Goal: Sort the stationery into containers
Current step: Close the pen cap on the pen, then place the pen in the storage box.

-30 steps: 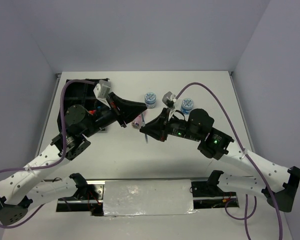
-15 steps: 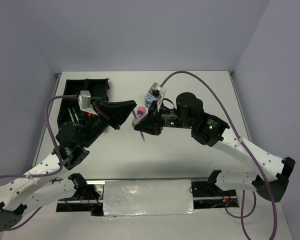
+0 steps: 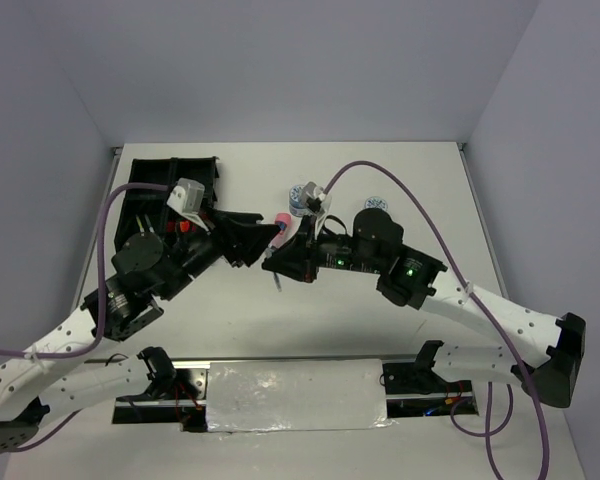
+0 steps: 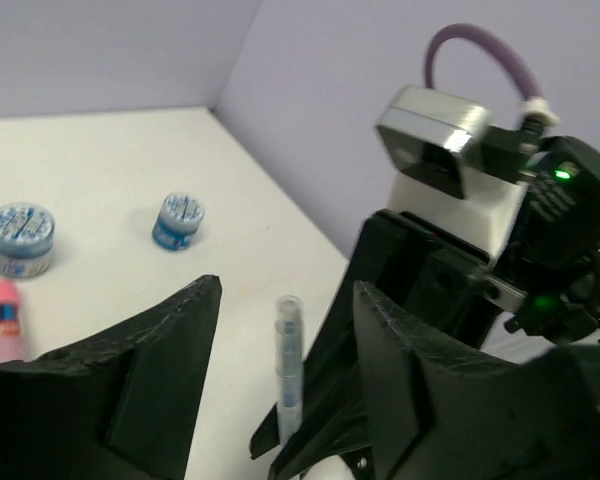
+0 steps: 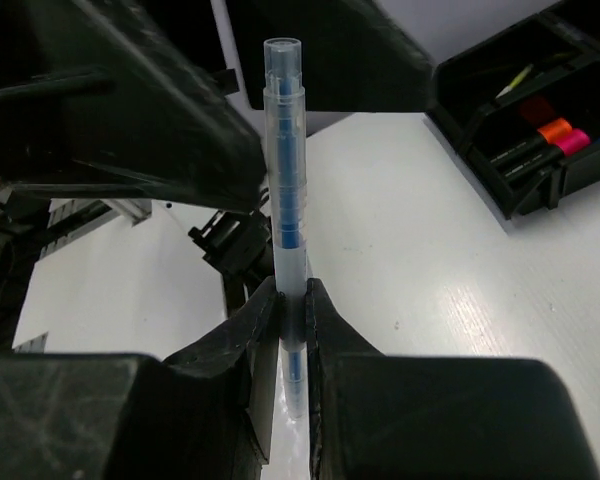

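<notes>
Two tubs (image 4: 21, 238) (image 4: 178, 220), one pen (image 5: 283, 190)

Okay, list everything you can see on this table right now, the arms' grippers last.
organiser tray: one, black, far left of the table.
markers: at least two, black with orange and pink-red caps, in the tray.
yellow-green pen: one, in the tray.
tubs: two, blue-white, far middle, apart.
pink tube: one, beside one tub.
blue pen: one, clear-blue, in the right gripper.
table: one, white.
left gripper: open, around the pen's end.
right gripper: shut on the blue pen.
</notes>
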Controlling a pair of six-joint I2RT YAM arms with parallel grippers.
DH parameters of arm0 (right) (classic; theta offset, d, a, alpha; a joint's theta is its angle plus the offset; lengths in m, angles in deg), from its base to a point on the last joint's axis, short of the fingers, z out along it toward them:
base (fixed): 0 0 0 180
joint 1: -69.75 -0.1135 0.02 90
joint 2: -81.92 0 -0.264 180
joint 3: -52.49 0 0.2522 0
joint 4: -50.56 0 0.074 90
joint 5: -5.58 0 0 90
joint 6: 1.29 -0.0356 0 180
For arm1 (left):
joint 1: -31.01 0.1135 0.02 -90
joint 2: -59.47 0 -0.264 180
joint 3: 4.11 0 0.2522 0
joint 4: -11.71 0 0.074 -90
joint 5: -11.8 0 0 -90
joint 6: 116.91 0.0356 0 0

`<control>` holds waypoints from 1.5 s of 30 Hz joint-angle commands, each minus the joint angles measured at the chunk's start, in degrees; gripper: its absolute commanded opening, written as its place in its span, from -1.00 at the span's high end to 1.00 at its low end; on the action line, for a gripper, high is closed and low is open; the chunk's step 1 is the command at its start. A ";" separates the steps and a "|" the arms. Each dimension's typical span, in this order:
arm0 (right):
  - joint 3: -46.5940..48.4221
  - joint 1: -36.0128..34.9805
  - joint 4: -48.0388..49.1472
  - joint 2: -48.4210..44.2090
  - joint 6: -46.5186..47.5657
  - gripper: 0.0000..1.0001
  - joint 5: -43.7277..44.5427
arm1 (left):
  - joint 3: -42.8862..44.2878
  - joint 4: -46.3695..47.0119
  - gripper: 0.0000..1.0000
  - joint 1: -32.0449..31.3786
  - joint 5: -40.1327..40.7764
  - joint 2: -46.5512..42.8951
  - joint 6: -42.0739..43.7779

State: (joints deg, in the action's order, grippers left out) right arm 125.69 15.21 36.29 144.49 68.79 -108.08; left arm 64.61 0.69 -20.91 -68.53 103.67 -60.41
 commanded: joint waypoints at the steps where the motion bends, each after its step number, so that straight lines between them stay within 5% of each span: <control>1: -2.74 -2.14 12.20 -3.06 -0.29 1.00 5.46 | 4.80 -10.57 -0.38 -0.64 3.77 0.62 2.12; 14: -1.00 -2.23 11.85 -1.84 -2.31 1.00 8.54 | 1.47 -8.72 -0.29 -0.64 -1.58 2.64 -1.66; 15: -0.82 -2.15 11.76 -1.49 -2.31 1.00 8.72 | 1.29 -8.28 -0.21 -0.64 -2.11 3.25 -1.40; 16: -0.73 -2.15 11.76 -1.22 -2.49 1.00 8.63 | 1.46 -8.02 0.60 -0.64 -2.03 3.60 -1.14; 17: -0.82 -2.23 11.85 -0.61 -2.49 1.00 8.28 | 1.73 -8.02 0.81 -0.64 -1.42 4.04 -1.05; 19: -1.52 -1.80 12.29 -0.16 -2.66 0.70 7.66 | 4.79 -10.55 1.00 -0.55 2.17 6.41 0.00; 20: -2.39 -1.45 12.20 -0.08 -3.01 -0.20 7.66 | 6.29 -12.31 1.00 -0.38 4.28 7.46 0.53; 21: -2.92 -0.14 11.68 0.01 -3.02 -0.90 7.58 | 9.78 -16.76 1.00 0.58 6.57 9.82 1.93; 22: -3.71 1.18 10.89 0.01 -3.02 -0.99 9.32 | 11.99 -19.76 1.00 1.64 12.07 11.33 2.38; 29: -22.52 22.17 10.89 -5.16 -14.09 -0.99 6.35 | 26.50 -40.97 1.00 38.84 18.73 29.15 9.13; 34: -22.61 22.64 3.52 -11.76 -10.76 -0.99 7.14 | 30.29 -41.95 1.00 56.70 13.91 45.69 11.79; 45: -25.96 22.73 1.75 -17.83 -6.98 -0.99 0.11 | 22.64 -31.83 1.00 62.20 13.27 53.26 7.48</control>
State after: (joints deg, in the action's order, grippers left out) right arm 100.18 38.12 38.52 127.83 59.37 -105.11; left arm 87.78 -34.69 41.14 -55.57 157.83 -51.40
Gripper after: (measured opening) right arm 0.996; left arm 0.109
